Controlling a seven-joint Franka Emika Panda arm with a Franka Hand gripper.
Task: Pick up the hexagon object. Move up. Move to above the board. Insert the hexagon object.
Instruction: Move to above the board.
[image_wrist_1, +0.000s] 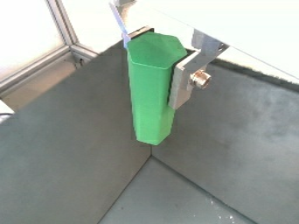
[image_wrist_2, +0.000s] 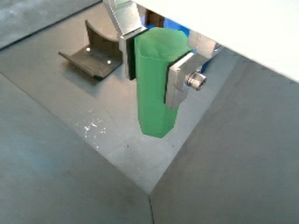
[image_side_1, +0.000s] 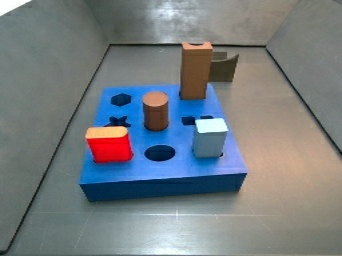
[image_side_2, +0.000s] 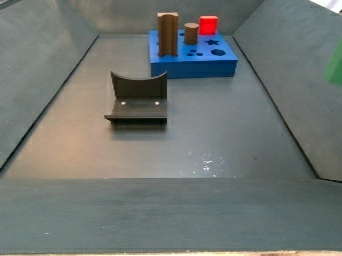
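My gripper is shut on the hexagon object, a light-green six-sided peg held upright between the silver fingers, its lower end clear of the grey floor. Both wrist views show this grip; in the other the gripper holds the peg the same way. A green blur at the edge of a side view looks like the peg. The board, a flat blue block, has an open hexagon hole. The gripper is out of that side view.
On the board stand a tall brown block, a brown cylinder, a red cube and a pale blue block. The fixture stands on the floor before the board, and shows near the gripper. Grey walls surround the floor.
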